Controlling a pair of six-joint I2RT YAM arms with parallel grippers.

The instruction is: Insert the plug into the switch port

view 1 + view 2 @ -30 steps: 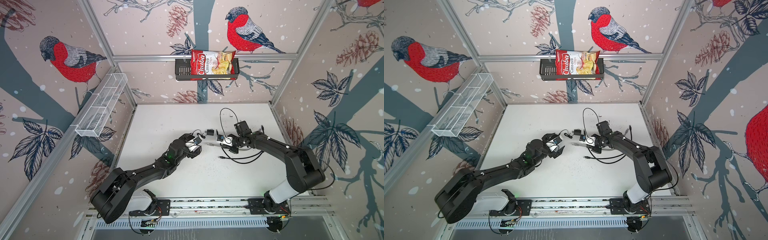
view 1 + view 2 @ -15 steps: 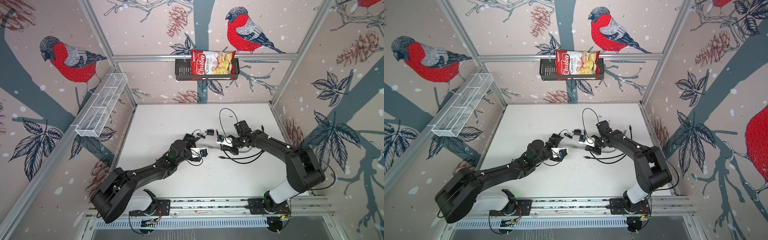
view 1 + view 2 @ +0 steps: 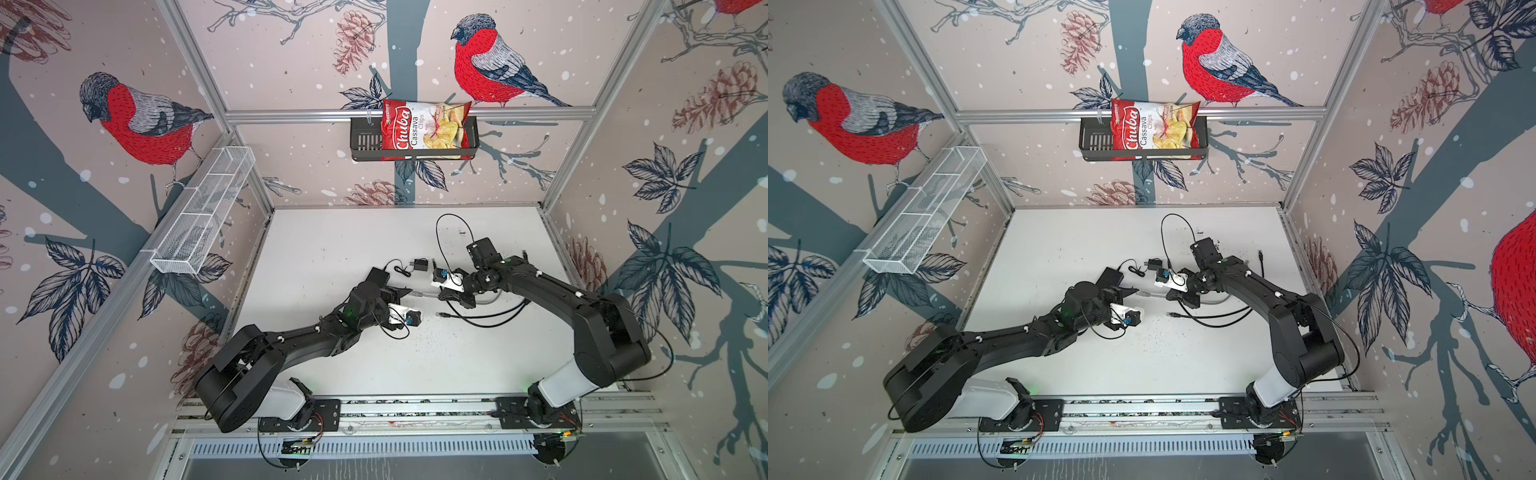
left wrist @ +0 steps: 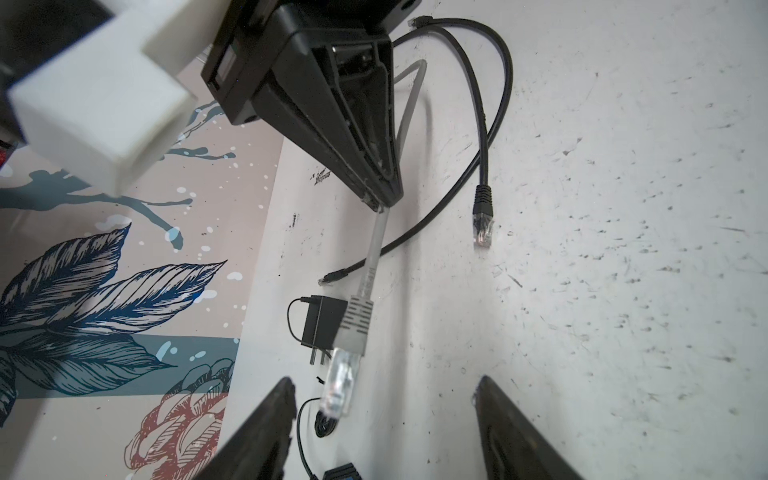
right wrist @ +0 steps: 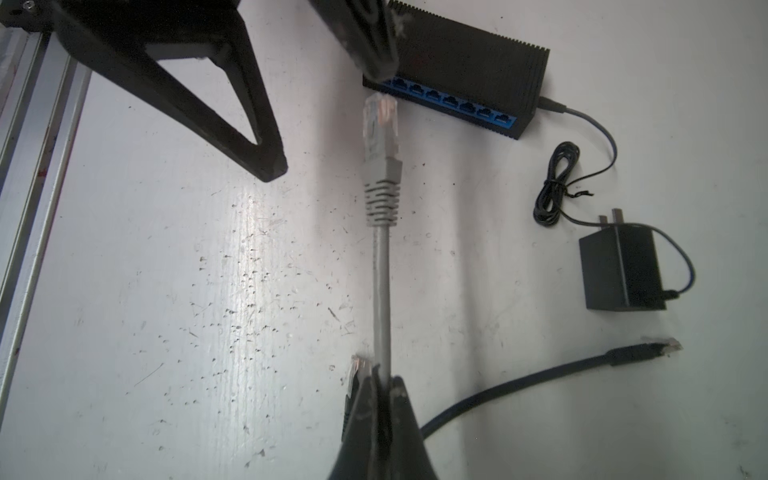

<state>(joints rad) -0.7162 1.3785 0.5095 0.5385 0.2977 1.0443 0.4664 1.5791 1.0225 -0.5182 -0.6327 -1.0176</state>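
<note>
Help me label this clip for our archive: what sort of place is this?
Probably a robot lab test cell: an aluminium frame boxes in bird-print wall panels, and the left arm and right arm bolt to a rail fronting the white table.

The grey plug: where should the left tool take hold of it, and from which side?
Probably grip the ribbed boot behind the clear tip, pinching its two flat sides. The right tool holds the cable farther back, and the tip must stay free for the switch.
</note>
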